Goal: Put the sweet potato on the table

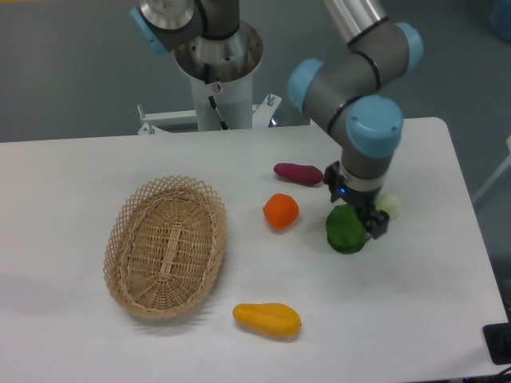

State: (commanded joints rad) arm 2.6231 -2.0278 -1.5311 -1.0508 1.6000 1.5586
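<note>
The sweet potato lies on the tabletop just left of the tool, whose opening I cannot tell; open tabletop lies beyond to its right.

A robotics laboratory test bench is showing here: a grey, blue-jointed industrial arm is rising from a white metal pedestal bolted at the far edge of a large white rounded-corner table, while bare grey flooring is lying beyond, with no domestic furnishings framing the setup.
</note>
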